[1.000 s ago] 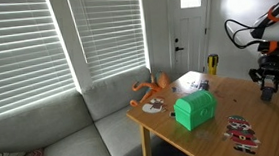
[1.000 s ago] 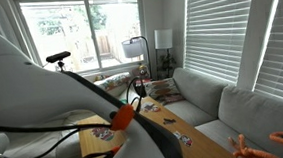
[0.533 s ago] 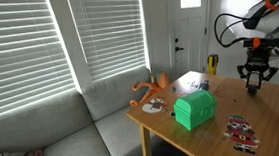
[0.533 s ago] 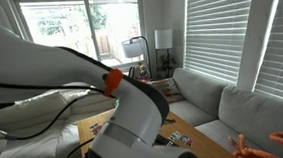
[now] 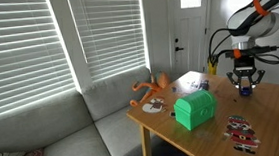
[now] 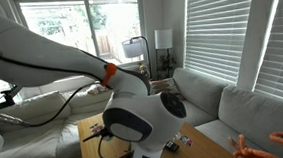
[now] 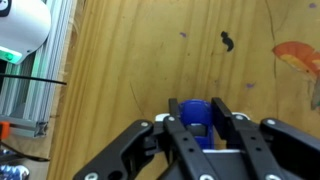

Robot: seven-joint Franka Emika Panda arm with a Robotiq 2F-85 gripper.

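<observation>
In the wrist view my gripper (image 7: 197,106) is shut on a small blue toy car (image 7: 196,118). The car sits between the two black fingers (image 7: 176,112) above the wooden table top (image 7: 130,60). In an exterior view the gripper (image 5: 243,81) hangs a little above the far part of the table (image 5: 268,113), behind and to the right of a green box (image 5: 194,110). The car can be made out there between the fingers. In the other exterior view the arm (image 6: 134,115) fills the foreground and hides the gripper.
An orange octopus toy (image 5: 152,87) and a white object (image 5: 190,81) lie at the table's back left. Printed cards (image 5: 242,131) lie near the front. A grey sofa (image 5: 74,133) stands beside the table. In the wrist view an orange shape (image 7: 300,55) shows at right, a metal frame (image 7: 30,100) at left.
The arm has moved a little left over the right part of the table, and the gripper now hangs nearer the green box.
</observation>
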